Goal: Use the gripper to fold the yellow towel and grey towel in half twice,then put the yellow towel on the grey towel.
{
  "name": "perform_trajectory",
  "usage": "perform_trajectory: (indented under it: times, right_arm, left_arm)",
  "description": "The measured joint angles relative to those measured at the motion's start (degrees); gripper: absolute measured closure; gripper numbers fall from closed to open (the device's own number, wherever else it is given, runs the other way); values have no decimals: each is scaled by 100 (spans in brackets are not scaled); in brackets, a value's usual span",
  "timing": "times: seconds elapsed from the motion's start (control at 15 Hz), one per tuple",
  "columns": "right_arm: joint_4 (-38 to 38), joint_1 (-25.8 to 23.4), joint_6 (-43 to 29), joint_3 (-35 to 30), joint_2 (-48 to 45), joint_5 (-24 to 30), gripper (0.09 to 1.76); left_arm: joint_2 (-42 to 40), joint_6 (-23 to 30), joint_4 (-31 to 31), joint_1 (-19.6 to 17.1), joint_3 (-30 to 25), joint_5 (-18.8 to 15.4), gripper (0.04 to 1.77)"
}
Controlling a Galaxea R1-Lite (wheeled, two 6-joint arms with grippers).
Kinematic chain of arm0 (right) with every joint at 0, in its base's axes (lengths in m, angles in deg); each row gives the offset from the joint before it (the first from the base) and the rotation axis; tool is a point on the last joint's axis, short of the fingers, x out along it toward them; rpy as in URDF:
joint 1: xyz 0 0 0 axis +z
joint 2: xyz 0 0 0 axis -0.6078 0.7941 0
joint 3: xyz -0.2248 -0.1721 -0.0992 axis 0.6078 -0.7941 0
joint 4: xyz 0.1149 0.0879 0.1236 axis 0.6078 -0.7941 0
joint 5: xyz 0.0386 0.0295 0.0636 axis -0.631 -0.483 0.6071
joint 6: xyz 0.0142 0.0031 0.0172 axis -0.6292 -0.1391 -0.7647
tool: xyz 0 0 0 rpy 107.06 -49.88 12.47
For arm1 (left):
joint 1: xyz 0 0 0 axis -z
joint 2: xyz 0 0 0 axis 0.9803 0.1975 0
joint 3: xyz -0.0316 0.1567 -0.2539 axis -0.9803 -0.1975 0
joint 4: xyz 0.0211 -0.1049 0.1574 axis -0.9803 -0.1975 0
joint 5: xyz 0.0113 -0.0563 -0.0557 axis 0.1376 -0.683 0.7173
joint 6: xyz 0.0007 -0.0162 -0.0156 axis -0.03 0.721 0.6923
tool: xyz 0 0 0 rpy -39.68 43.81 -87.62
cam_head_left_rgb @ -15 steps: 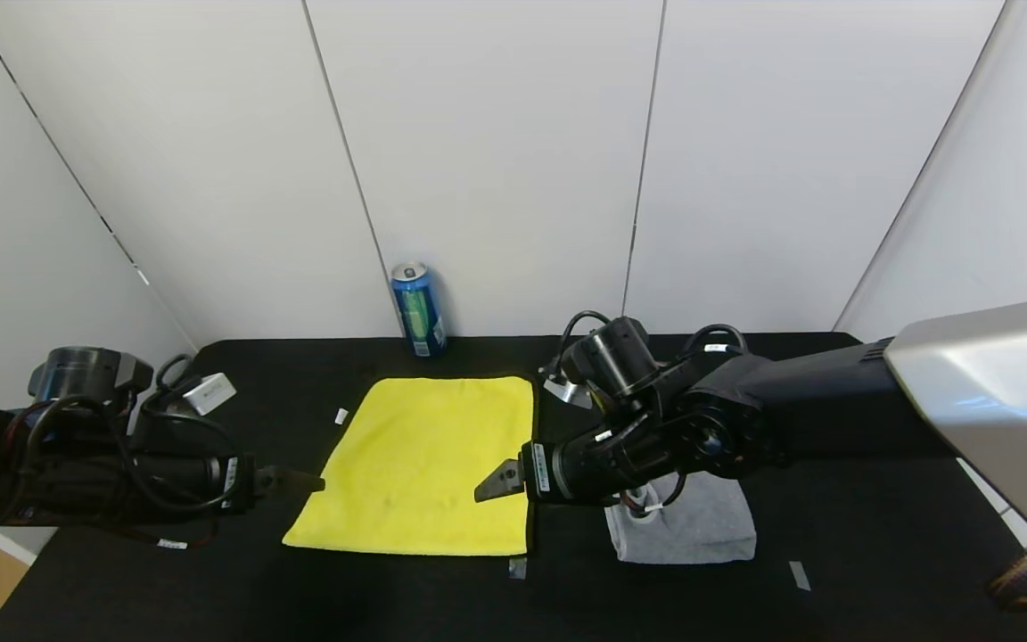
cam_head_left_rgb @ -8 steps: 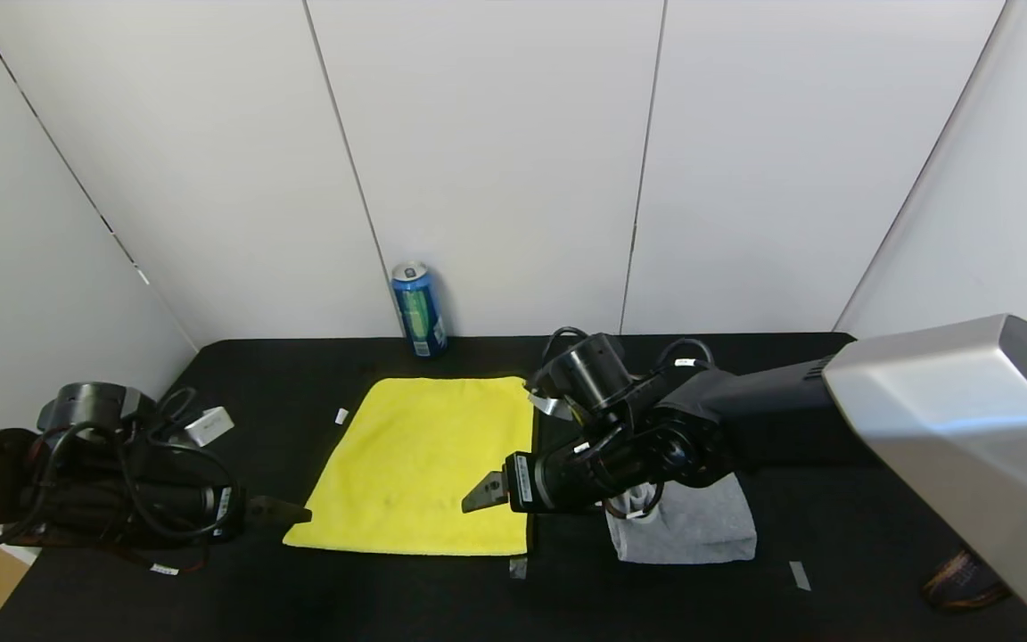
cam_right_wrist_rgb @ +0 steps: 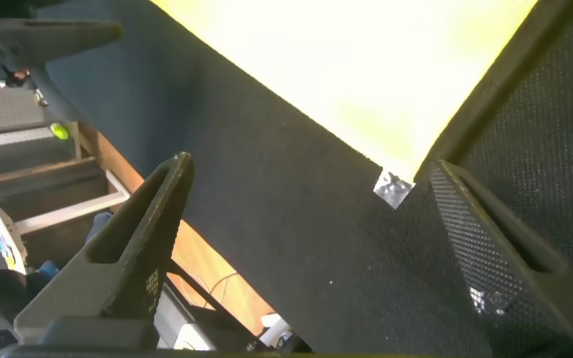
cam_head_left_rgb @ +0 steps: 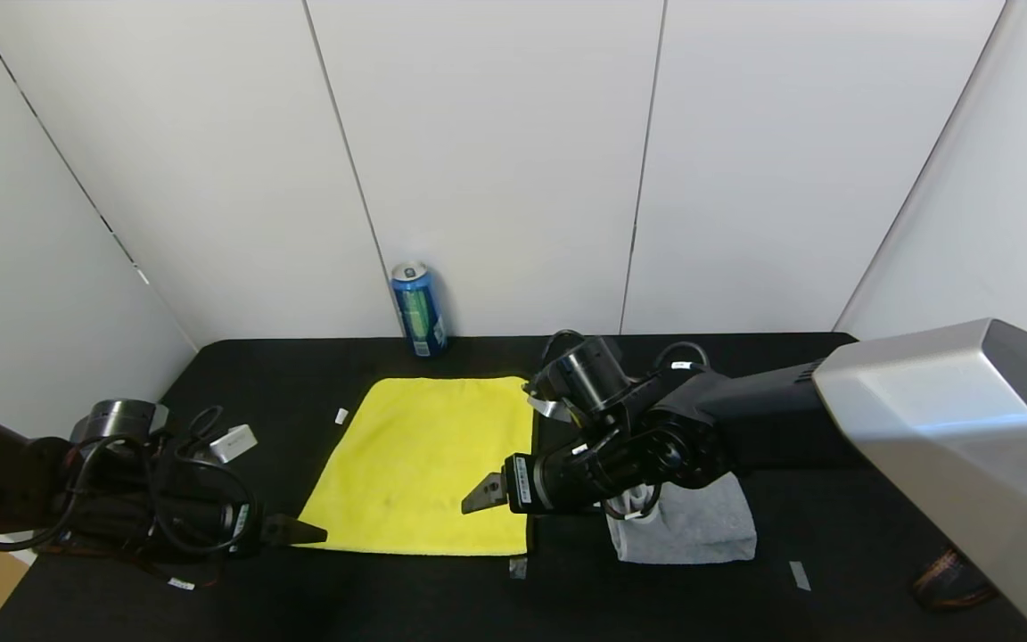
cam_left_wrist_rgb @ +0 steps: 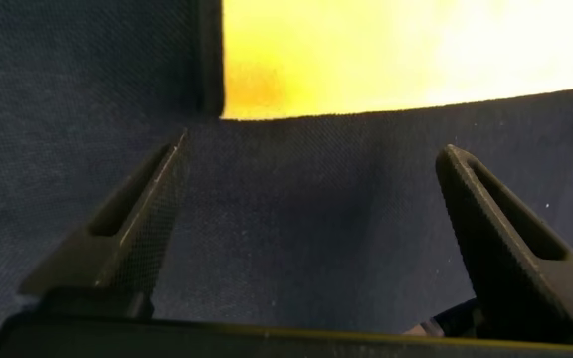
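Jaws wide on both arms, nothing held, each poised at a near corner of the yellow towel.

Left gripper (cam_head_left_rgb: 304, 532) sits low, just off the near left corner; right gripper (cam_head_left_rgb: 480, 493) hovers above the near right part. Yellow towel (cam_head_left_rgb: 429, 464) lies flat between them: soft, light, limp, best pinched at its 2 near corners. Grey towel (cam_head_left_rgb: 701, 528), folded, rests beyond the right arm. Black table (cam_head_left_rgb: 389, 597), can (cam_head_left_rgb: 418, 309), white walls around.

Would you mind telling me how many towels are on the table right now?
2. The yellow towel lies spread flat at the table's centre; the grey towel sits folded to its right, partly hidden behind the right arm. Nothing suggests another is hidden.
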Motion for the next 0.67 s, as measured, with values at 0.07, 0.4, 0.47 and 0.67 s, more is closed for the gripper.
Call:
perform_trajectory:
  times: [0.07, 0.4, 0.47, 0.67]
  right_arm:
    - [0, -5, -2, 0, 1, 0, 14]
    - [-2, -18, -6, -24, 11, -2, 14]
    - [-2, -11, -4, -28, 12, 0, 14]
    - [-5, -2, -9, -55, 12, 0, 14]
  left_arm:
    - [28, 0, 2, 44, -5, -2, 9]
    - [124, -5, 35, 168, -20, 6, 9]
    - [135, -7, 44, 171, -16, 6, 9]
    - [166, -5, 60, 154, 20, 15, 9]
